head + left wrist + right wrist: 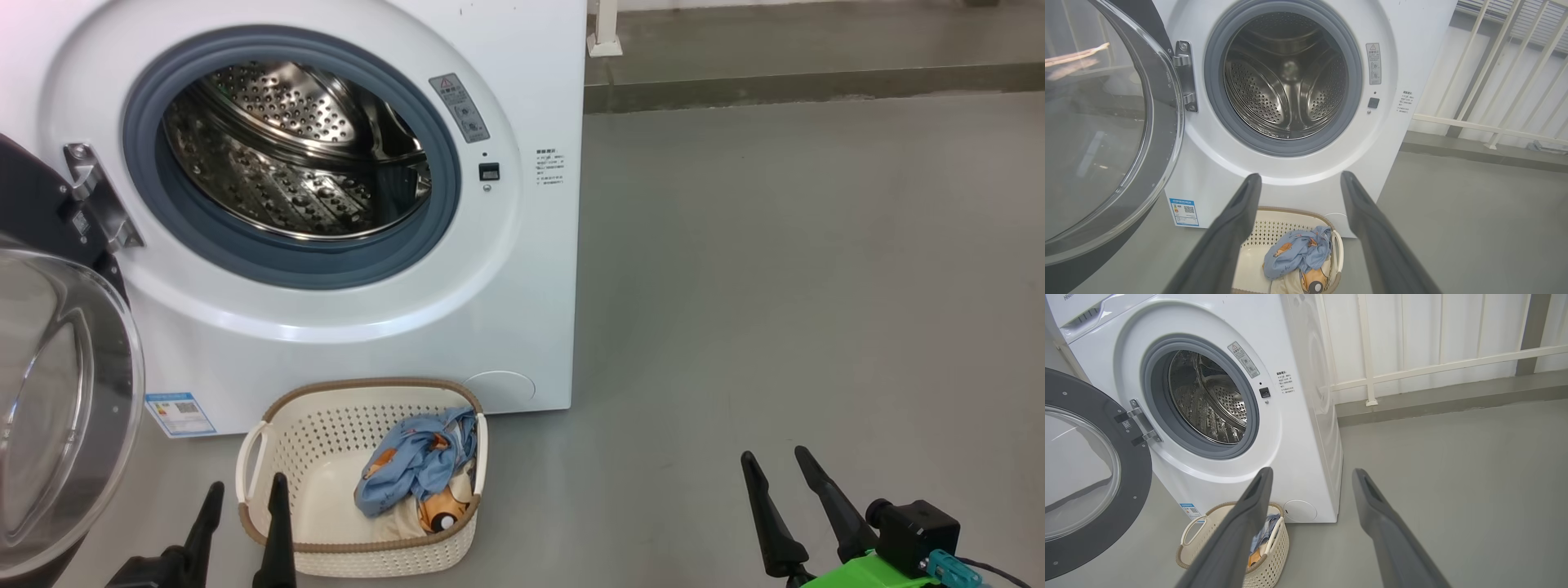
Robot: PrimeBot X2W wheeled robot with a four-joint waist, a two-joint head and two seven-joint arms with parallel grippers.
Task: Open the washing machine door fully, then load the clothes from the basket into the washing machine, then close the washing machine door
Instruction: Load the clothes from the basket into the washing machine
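Observation:
The white washing machine (522, 269) stands with its steel drum (302, 155) exposed. Its round black door (57, 408) with the glass bowl hangs swung wide on the left hinge. On the floor before the machine sits the cream basket (326, 433), holding the clothes: a light blue garment (420, 461) on top of a cream one (445, 510). My left gripper (245, 490) is open at the basket's near-left corner, nothing between its fingers. My right gripper (775, 457) is open over bare floor, well right of the basket. The basket (1286, 232) and blue garment (1300, 253) lie below the left fingers.
Grey floor (800, 286) spreads to the right of the machine. A low concrete kerb (816, 82) with a white railing (1367, 355) runs behind it. The open door (1090, 473) takes up the space left of the basket (1274, 555).

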